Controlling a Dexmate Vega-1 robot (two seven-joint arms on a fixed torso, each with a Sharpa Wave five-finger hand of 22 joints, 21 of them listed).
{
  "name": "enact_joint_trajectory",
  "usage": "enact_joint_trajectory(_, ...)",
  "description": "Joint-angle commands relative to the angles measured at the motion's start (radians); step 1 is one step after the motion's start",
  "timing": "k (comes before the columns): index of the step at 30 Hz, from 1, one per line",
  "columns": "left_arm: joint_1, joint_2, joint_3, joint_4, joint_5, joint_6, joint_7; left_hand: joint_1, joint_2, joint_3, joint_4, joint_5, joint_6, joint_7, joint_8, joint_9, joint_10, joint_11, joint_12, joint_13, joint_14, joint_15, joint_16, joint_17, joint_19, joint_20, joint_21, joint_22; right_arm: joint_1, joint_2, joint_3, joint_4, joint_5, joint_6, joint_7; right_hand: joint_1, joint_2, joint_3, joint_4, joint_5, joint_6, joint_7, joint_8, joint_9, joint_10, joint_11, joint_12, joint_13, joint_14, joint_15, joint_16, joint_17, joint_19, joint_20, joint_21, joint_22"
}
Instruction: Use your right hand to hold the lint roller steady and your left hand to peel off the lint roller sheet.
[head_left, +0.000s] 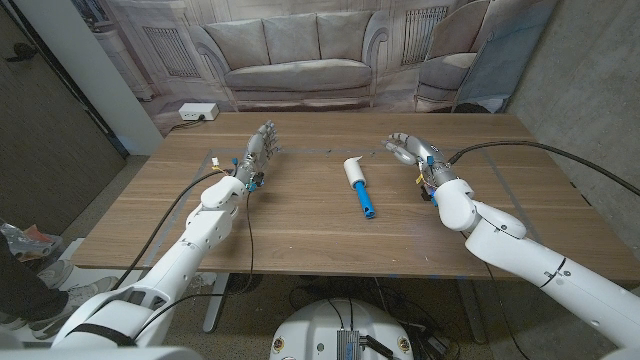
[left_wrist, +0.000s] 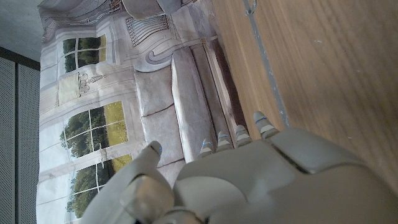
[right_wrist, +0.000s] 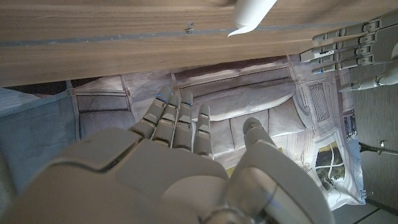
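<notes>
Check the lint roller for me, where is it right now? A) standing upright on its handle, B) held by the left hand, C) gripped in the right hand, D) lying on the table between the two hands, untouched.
D: the lint roller lies flat on the table, apart from both the left hand and the right hand, which hold nothing.

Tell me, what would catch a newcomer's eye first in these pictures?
Probably the two white robot arms reaching over the wooden table, with the left hand and right hand both open and holding nothing. Between them, near the table's middle, lies the lint roller, white roll with a blue handle, untouched. Behind the table hangs a backdrop printed with a sofa.
</notes>
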Motion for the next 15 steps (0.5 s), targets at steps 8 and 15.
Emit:
enact_joint_trajectory(8, -0.029, -0.018, -0.005, 0.049, 0.011, -0.003, -0.048, 0.010, 0.003, 0.006, -0.004, -0.004, 0.005, -0.001, 0.002, 0.003, -0.002, 0.003, -0.004, 0.006, 0.002, 0.005, -0.004, 0.006, 0.000, 0.004, -0.001, 0.006, 0.068, -0.021, -0.164, -0.131, -0.211, -0.283, 0.121, 0.021, 0.003, 0.019, -0.006, -0.001, 0.026, -0.004, 0.007, 0.004, 0.034, -0.009, 0.013, 0.001, 0.044, -0.023, 0.011, 0.002, 0.018, 0.001, -0.001, 0.002)
enact_joint_trajectory(15, -0.032, -0.020, -0.007, 0.054, 0.015, -0.001, -0.055, 0.011, 0.003, 0.006, -0.004, -0.006, 0.005, -0.002, 0.002, 0.003, -0.002, 0.002, -0.004, 0.006, 0.002, 0.005, -0.004, 0.007, 0.000, 0.004, -0.001, 0.006, 0.087, -0.010, -0.220, -0.149, -0.275, -0.353, 0.152, 0.036, 0.002, 0.030, -0.014, -0.001, 0.041, -0.007, 0.008, 0.004, 0.044, -0.018, 0.014, 0.000, 0.059, -0.033, 0.011, 0.000, 0.027, 0.000, -0.001, 0.002)
